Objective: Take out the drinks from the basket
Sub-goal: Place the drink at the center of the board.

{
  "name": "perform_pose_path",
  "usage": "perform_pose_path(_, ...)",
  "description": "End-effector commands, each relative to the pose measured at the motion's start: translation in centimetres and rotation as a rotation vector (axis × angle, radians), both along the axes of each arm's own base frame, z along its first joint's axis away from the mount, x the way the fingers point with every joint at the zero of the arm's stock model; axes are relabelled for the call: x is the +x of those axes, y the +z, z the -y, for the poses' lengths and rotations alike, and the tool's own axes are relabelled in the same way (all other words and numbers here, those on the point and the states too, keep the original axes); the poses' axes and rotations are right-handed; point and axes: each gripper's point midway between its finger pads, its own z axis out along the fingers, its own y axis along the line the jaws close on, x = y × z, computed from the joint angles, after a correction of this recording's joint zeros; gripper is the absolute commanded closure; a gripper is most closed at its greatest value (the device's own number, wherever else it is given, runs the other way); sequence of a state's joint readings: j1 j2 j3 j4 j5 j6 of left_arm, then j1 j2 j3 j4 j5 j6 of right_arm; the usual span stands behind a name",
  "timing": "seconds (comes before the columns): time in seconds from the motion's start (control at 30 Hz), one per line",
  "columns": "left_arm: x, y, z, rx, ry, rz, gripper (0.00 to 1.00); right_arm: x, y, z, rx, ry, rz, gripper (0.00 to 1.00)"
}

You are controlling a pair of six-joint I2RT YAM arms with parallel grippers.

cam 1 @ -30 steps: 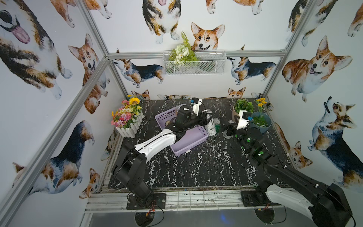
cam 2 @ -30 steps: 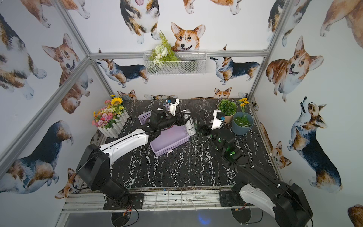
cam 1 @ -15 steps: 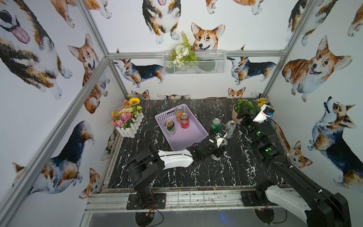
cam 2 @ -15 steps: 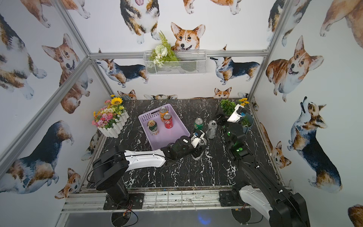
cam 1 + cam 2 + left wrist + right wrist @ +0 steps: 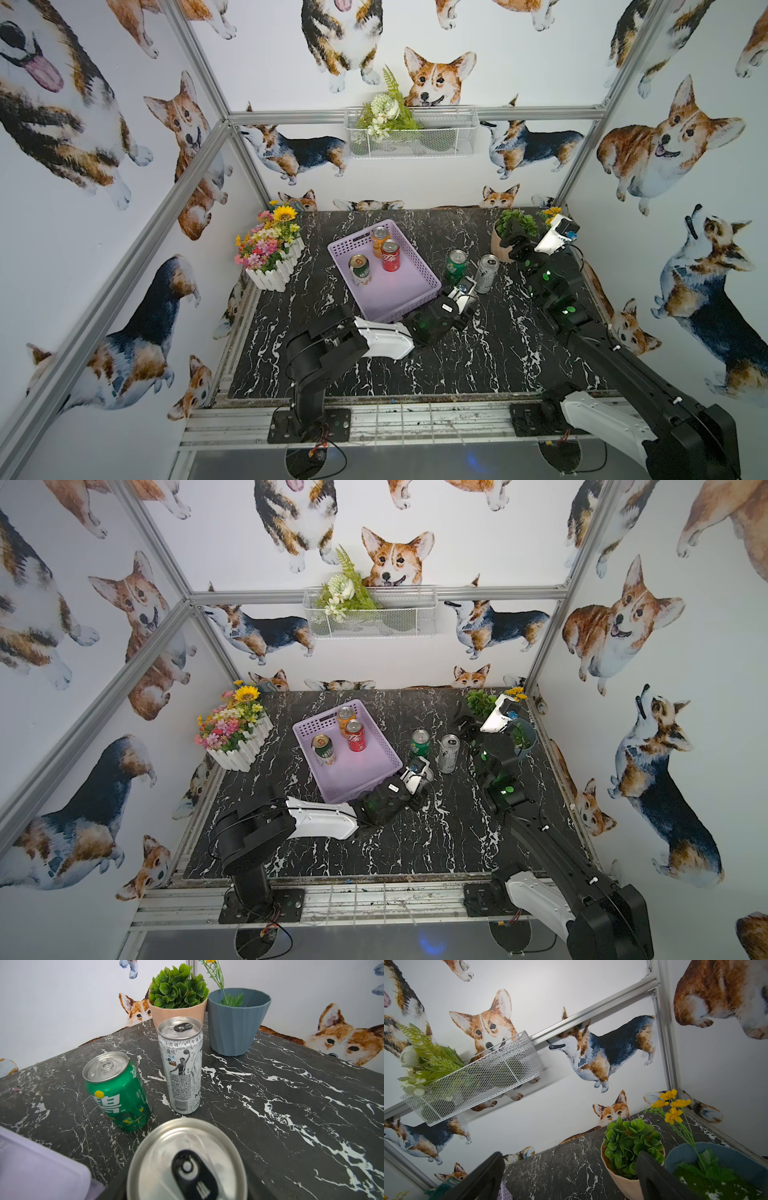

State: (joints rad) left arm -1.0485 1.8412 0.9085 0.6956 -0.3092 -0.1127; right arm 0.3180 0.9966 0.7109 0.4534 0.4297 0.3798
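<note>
Left gripper [image 5: 466,296] is clamped on a tall silver-white metal can [image 5: 187,1159], whose lid fills the foot of the left wrist view. And look where it sits: low over the black marble tabletop [image 5: 457,361], just off the near right corner of the shallow lavender perforated plastic basket [image 5: 395,291]. A second ago that arm was stretched across the basket. Now it has swung clear with the can, and over the last half second it has hardly budged. Whether the can's base has met the table, I cannot tell. Right gripper [image 5: 569,1178], fingers wide apart and empty, has pulled away from the middle and hangs by the peach plant pot [image 5: 623,1185] at the back.

What that means: this looks like the third drink out, with only the release to come, so half are out and half remain.

Now the count. Upright on the table, close together, are one green metal can [image 5: 456,266] and a second tall silver-white can [image 5: 485,274]. In the grip is one. In the basket are three, all upright: an orange can [image 5: 379,241] just beside a red can [image 5: 390,255] at the far end, and a green can with a pale label [image 5: 359,270] apart from them. That makes six drinks: two silver-white, two green, one orange, one red.
</note>
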Motion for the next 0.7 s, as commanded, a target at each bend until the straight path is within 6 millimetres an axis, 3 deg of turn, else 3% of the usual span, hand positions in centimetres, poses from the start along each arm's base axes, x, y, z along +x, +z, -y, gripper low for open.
perform_pose_path(0.0, 0.3, 1.7, 0.0, -0.055, 0.019, 0.02, 1.0, 0.3, 0.7, -0.5, 0.012, 0.024, 0.023, 0.0)
perform_pose_path(0.3, -0.2, 1.3, 0.3, -0.057, -0.007, -0.016, 1.0, 0.7, 0.1, -1.8, -0.016, 0.093, -0.007, 0.0)
perform_pose_path(0.33, -0.3, 1.6, 0.2, -0.067, -0.009, -0.016, 0.07, 1.0, -0.2, -2.2, -0.022, 0.11, -0.022, 0.0)
perform_pose_path(0.37, -0.3, 2.0, 0.2, -0.074, -0.014, -0.019, 0.0, 1.2, -0.5, -2.5, -0.029, 0.128, -0.035, 0.0)
perform_pose_path(0.5, -0.7, 3.0, -0.4, -0.087, -0.047, -0.062, 0.0, 2.2, -2.5, -3.6, -0.021, 0.176, -0.141, 0.0)
perform_pose_path(0.67, -1.4, 3.8, -1.5, -0.084, -0.076, -0.082, 0.0, 2.1, -5.1, -4.3, -0.011, 0.215, -0.236, 0.0)
